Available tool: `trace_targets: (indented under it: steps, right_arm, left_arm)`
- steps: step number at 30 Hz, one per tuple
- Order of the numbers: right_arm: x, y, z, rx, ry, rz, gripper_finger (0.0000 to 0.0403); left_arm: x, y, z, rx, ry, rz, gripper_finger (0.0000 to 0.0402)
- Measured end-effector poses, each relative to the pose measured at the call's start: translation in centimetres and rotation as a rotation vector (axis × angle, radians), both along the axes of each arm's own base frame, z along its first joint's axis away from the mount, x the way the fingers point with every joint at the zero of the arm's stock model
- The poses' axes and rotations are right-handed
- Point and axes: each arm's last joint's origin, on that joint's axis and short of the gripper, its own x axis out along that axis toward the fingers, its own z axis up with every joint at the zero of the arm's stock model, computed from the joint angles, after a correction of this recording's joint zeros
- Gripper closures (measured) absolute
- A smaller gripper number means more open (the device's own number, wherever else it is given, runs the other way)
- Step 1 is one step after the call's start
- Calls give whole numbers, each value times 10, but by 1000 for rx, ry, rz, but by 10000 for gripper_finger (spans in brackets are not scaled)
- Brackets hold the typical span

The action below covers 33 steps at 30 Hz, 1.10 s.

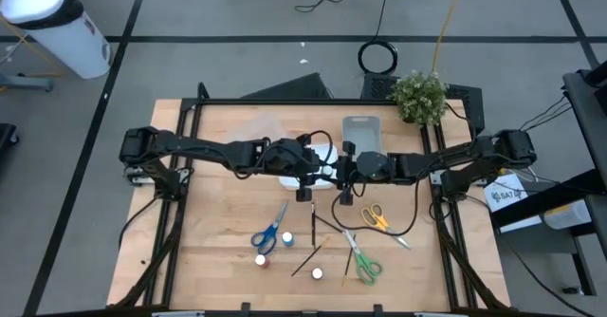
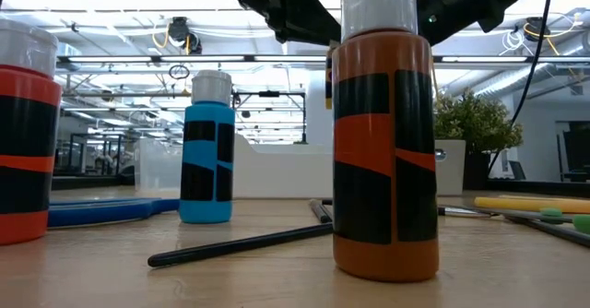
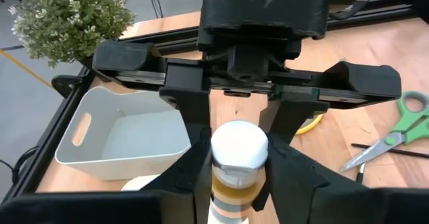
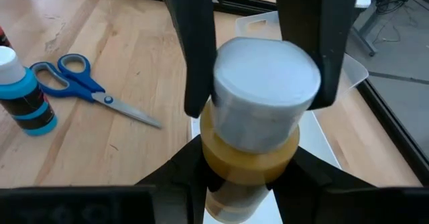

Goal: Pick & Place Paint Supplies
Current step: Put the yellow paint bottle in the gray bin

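A yellow paint pot with a white top stands upright in mid-air between both grippers, over the white tray at the table's middle. My left gripper comes from the table's left and is shut on it. My right gripper comes from the right and is shut on it lower down. On the near table stand a blue pot, an orange pot and a red pot. Beside them lie blue scissors, orange-yellow scissors, green scissors and dark brushes. My left gripper pinches the pot's white top between its two fingers, one on each side. The fingers slant down from the table's left. My right gripper pinches the yellow body just under the top between its two fingers, slanting down from the table's right. The pot stays upright; its lower body shows below the fingers.
A grey bin stands behind the white tray, and a small potted plant sits at the far right. A black frame borders the wooden table. Bare wood lies at the near left.
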Motion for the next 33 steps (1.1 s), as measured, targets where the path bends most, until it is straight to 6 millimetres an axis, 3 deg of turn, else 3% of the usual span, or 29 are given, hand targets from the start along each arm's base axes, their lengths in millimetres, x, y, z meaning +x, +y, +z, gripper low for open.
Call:
trace_targets:
  steps: [9, 15, 21, 25, 29, 33]
  right_arm:
    - [1, 0, 3, 15, -33, -8, 264]
    - [0, 0, 8, 23, -59, -25, 201]
    - [-8, 3, 13, 32, -39, -18, 138]
    - [-14, 7, 16, 43, -15, 26, 112]
    - [-17, 8, 19, 31, -19, 19, 99]
    - [-17, 9, 18, 32, -8, 33, 97]
  left_arm:
    - [-3, -2, 7, 36, -23, 18, 282]
    - [-13, 0, 23, 11, -67, 93, 282]
    - [-16, 3, 23, 19, -54, 188, 284]
    - [-17, 8, 24, 62, -57, 277, 331]
    - [-22, 9, 26, 29, -36, 259, 390]
    - [-27, 12, 24, -17, 21, 236, 385]
